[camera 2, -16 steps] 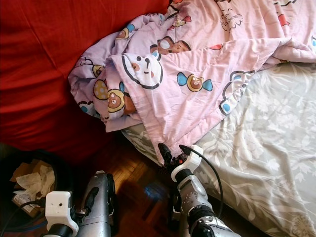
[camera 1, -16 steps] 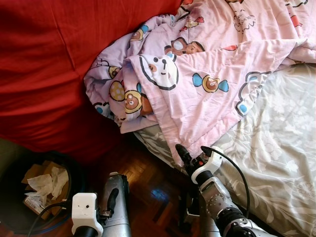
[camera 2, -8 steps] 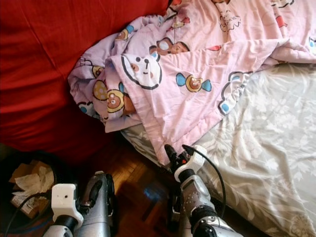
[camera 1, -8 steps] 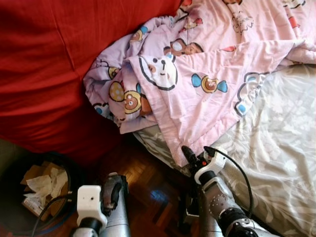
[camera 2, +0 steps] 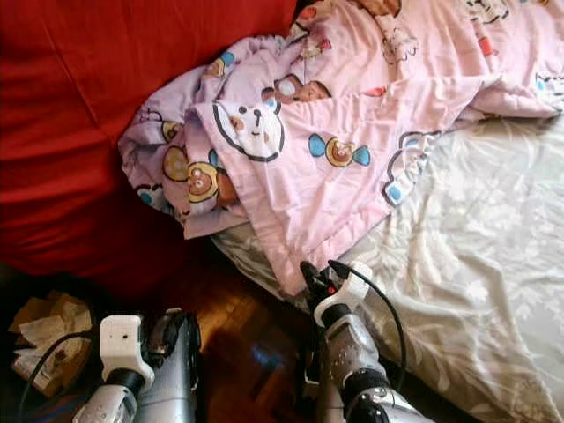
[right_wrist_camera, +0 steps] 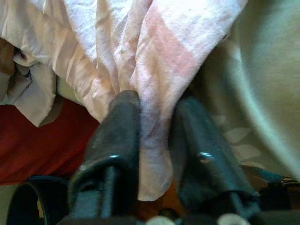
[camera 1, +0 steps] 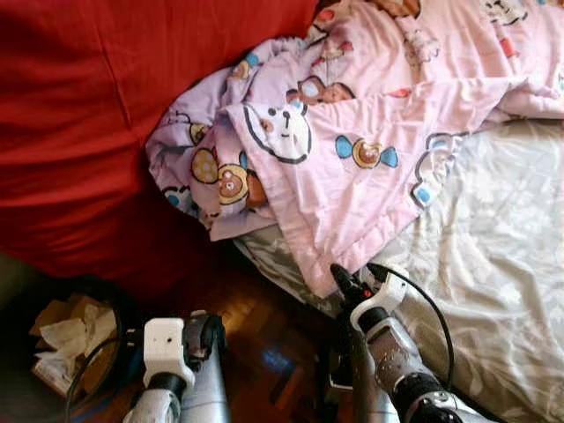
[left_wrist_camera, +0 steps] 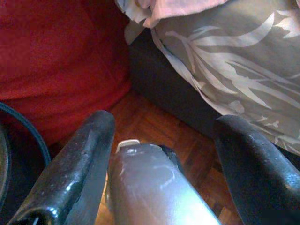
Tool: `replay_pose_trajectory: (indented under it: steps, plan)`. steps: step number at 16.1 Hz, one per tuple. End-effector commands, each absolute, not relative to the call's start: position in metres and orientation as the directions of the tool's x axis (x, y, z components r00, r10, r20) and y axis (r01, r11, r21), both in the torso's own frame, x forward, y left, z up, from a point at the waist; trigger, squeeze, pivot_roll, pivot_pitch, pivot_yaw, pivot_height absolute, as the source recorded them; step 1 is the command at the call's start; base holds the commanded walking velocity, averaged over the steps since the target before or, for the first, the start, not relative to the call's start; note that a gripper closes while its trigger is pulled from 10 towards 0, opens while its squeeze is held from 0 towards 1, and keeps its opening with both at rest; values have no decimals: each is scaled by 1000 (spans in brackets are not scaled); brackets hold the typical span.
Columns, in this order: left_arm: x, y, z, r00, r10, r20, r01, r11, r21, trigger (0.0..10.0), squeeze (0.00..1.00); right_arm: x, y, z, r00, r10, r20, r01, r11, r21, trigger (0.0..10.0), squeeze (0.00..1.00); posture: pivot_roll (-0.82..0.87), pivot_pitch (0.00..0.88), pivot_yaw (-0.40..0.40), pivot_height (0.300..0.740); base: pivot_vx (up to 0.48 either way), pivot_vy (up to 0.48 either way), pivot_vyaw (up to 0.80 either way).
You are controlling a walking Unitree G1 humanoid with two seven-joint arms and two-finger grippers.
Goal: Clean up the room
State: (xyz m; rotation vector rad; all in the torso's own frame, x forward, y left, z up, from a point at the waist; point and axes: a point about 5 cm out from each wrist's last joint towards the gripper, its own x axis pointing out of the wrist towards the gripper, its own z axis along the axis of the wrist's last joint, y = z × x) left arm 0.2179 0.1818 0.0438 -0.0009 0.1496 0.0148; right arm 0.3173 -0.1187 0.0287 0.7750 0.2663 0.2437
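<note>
- Left eye view: lying bunched across the bed (camera 1: 493, 264), the pink blanket (camera 1: 352, 150), one corner drooping over the mattress edge toward the wood floor (camera 1: 256, 326). Reaching up to that corner, the right gripper (camera 1: 350, 284). Hanging low beside it, the left gripper (camera 1: 204, 339), idle. Sitting at the lower left, a bin (camera 1: 66, 352) stuffed with paper and cardboard. Spreading behind the blanket, a red cover (camera 1: 79, 132).
- Right eye view: showing the same layout, with the right gripper's fingertips meeting the lowest hanging tip of the blanket.
- Left wrist view: pointing down at the floor, with the left fingers (left_wrist_camera: 75, 164) spread wide apart and grasping nothing, a silver cylindrical object sitting between them; grey leaf-patterned sheet (left_wrist_camera: 234, 70) and red cover beyond.
- Right wrist view: pinching a fold of pink blanket between both right fingers (right_wrist_camera: 117, 136), clenched on the cloth, with the loose tip dangling below.
- Step in hand, judging from this: gripping the blanket corner, as a start to straightening the bed.
- Next move, likely: pulling the corner out and along the mattress to flatten the heap, keeping the pinch tight since thin cloth slips easily, and possibly bringing the left gripper up to take a second edge.
</note>
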Motion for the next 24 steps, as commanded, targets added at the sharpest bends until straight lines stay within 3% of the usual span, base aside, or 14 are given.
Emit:
replay_pose_trajectory:
  steps: [1, 6, 7, 8, 11, 12, 14, 20, 24]
  plan:
    - [210, 188, 31, 980, 38, -197, -36, 999, 13, 10000, 0, 310, -119, 19, 934, 302, -190, -73, 682, 727, 0, 0, 124, 254, -29, 575, 0, 0, 0]
    - [218, 192, 24, 978, 44, -205, -40, 999, 20, 10000, 0, 313, -119, 23, 930, 324, -171, -122, 714, 689, 0, 0, 111, 197, -26, 575, 0, 0, 0]
    - [222, 194, 23, 979, 50, -196, -48, 999, 18, 10000, 0, 313, -131, 24, 946, 275, -172, -96, 745, 660, 1804, 0, 99, 171, -25, 575, 0, 0, 0]
    - [223, 195, 23, 979, 52, -197, -49, 999, 18, 10000, 0, 312, -135, 23, 949, 264, -172, -93, 756, 648, 10000, 0, 91, 158, -24, 575, 0, 0, 0]
    - [228, 197, 17, 976, 61, -208, -61, 998, 6, 10000, 0, 308, -158, 25, 972, 184, -144, -72, 822, 566, 10000, 0, 52, 122, -14, 575, 0, 0, 0]
    - [229, 197, 13, 974, 63, -216, -65, 998, -2, 10000, 0, 305, -171, 26, 985, 101, -141, -14, 856, 517, 10000, 0, 38, 113, -7, 580, 0, 0, 0]
    - [231, 198, 9, 971, 65, -230, -69, 998, -11, 10000, 0, 301, -180, 24, 986, 59, -155, 17, 893, 450, 10000, 0, 25, 97, -1, 605, 0, 0, 0]
    - [225, 209, -11, 947, 109, -303, -121, 992, -21, 10000, 0, 295, -176, 23, 989, 49, -139, 13, 909, 416, 10000, 0, 15, 61, 0, 675, 0, 0, 0]
    - [211, 221, -28, 912, 152, -382, -170, 985, -14, 10000, 0, 299, -175, 28, 991, 38, -127, 17, 914, 405, 10000, 0, 27, 80, -15, 715, 0, 0, 0]
